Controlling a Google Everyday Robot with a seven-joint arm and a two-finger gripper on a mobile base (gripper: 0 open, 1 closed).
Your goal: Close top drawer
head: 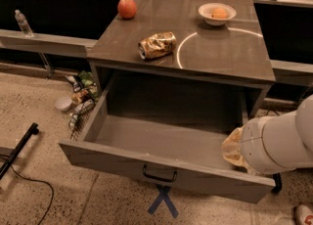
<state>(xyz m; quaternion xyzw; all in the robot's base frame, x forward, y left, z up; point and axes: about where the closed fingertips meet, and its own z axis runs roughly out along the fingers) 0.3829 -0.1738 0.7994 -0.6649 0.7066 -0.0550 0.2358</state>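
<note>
**Top drawer pulled full out; arm at its right front corner, push not begun**

Obs. The top drawer [161,138] stands wide open under the tabletop [215,57]. Its inside is bare, and its front panel hangs well forward of the cabinet. The black bar handle [159,175] sits at the centre of the front, with nothing touching it.

The white arm [276,143] enters from the right edge. The tool [234,148] shows only as a tan piece at the arm's end, above the drawer's right front corner and inside the rim. Whether it is wide, narrow or holding anything cannot be told. Whether it touches the wood cannot be told either.

Step in hand (judgement): approach and positioning. No closing yet.

Next move (judgement): bring the tool out over the rim to the outer face of the front, near the handle, then push straight back toward the cabinet. A push at the right corner alone may skew the drawer on its runners. A tool left inside would be caught.

Writing: none readable.
- The crushed drink can [157,45] has print too creased to make out.
- The water bottle [21,22] has a label too small to read.
- The blue tape cross [163,200] on the floor is a plain mark.

Also on the tabletop: a red-orange fruit [127,8] and a bowl [216,12].
</note>
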